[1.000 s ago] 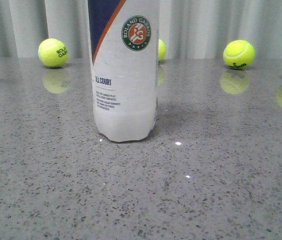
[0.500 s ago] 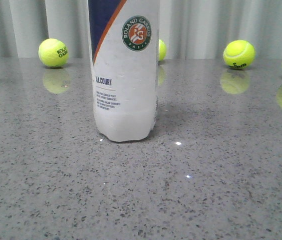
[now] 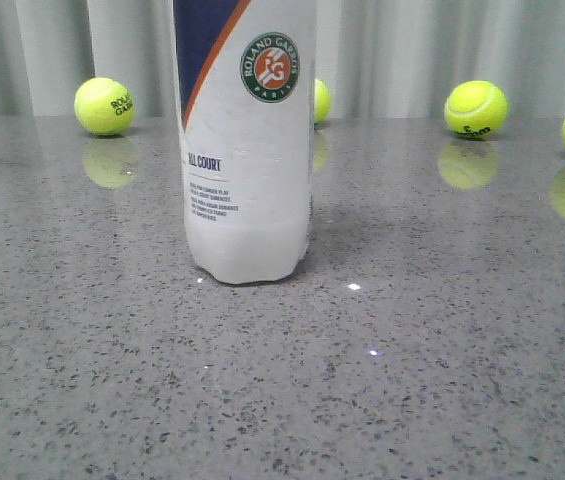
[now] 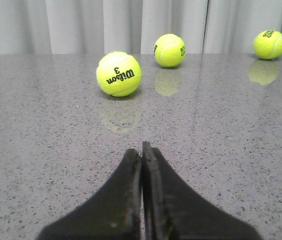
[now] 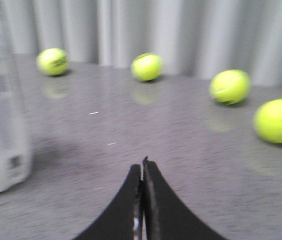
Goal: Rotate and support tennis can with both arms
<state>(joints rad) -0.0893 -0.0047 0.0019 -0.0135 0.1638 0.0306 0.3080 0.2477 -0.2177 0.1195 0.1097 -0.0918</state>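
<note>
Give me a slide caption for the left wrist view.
Left gripper, jaws shut, hovers over the grey table facing a Wilson tennis ball.

Speckled grey table point(image 3: 442, 380), upright tennis can point(image 3: 247, 170) and scattered tennis balls point(image 3: 476, 108) on it.

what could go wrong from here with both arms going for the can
The tall frosted-white plastic tennis can stands upright and unsupported on the speckled grey table, so a one-sided push could tip it. Both the left pincer and the right pincer are shut, so they would bump the can unless opened. The loose yellow-green tennis balls could be knocked rolling.
</note>
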